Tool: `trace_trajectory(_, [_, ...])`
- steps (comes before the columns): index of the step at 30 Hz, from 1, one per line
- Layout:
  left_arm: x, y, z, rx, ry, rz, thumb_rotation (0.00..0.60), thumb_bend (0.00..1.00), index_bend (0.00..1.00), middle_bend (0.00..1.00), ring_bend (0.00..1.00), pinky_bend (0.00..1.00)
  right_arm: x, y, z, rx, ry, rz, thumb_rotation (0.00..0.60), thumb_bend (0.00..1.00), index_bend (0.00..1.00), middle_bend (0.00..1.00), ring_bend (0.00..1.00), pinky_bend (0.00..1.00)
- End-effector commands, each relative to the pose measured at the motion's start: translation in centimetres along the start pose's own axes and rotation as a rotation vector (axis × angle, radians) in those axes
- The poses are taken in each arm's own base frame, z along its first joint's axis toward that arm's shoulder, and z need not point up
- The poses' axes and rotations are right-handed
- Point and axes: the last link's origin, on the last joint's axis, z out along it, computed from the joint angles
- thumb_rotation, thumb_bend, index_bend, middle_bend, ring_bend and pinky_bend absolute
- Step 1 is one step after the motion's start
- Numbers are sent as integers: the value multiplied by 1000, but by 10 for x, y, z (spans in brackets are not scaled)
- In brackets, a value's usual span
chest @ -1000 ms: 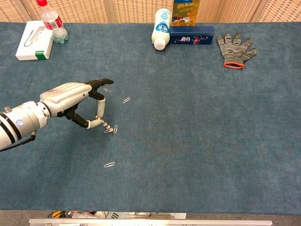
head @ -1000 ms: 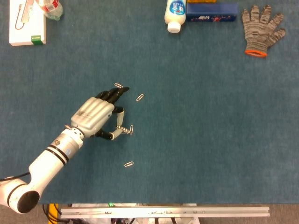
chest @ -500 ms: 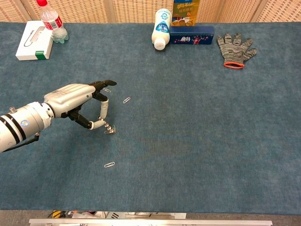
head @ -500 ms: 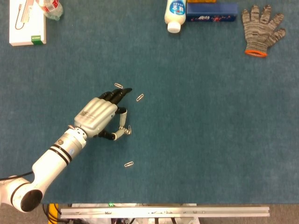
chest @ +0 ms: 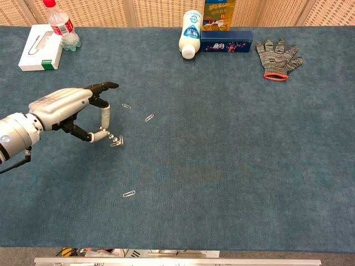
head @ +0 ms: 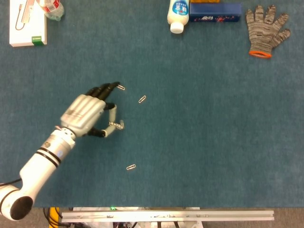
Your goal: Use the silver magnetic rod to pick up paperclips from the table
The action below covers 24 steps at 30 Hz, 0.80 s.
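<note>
Now the left hand, silver-shelled with black fingers, is pinching the short silver rod between thumb and a curled pale finger while the other fingers are stretching forward. A small clump of clips is clinging to the rod's tip (too small to count). The rod is sitting low over the blue felt-like table, left of centre.

Three thin wire paperclips are lying loose on the cloth: one just at the fingertips, one a little to its right, one nearer the front edge.

At the far edge are lying a white bottle on its side, a dark blue box, and a grey knitted glove with an orange cuff; far left, a flat white box and a clear plastic bottle with a red cap.

Compared with a second ago, the hand is sitting further left and back, carrying rod and clump with it, and the clip by the rod tip is no longer lying on the cloth. The right hand is out of sight.
</note>
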Motion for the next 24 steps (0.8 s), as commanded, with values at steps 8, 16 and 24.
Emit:
trace_trajectory(8, [6,-45,-11,165,23,-21,600,353,627,0,0,122,0,-3,3,5,-5,-4,600,0,206,196,189,350])
trace_trajectory(16, [5,-65,-20,235,30,-41,600,352,621,0,0,123,-1,-4,4,7,-8,-7,600,0,206,196,189,350])
trace_trajectory(24, [4,-72,-26,254,31,-42,600,353,348,0,0,124,1,-4,3,1,-6,-11,600,0,206,196,190,350])
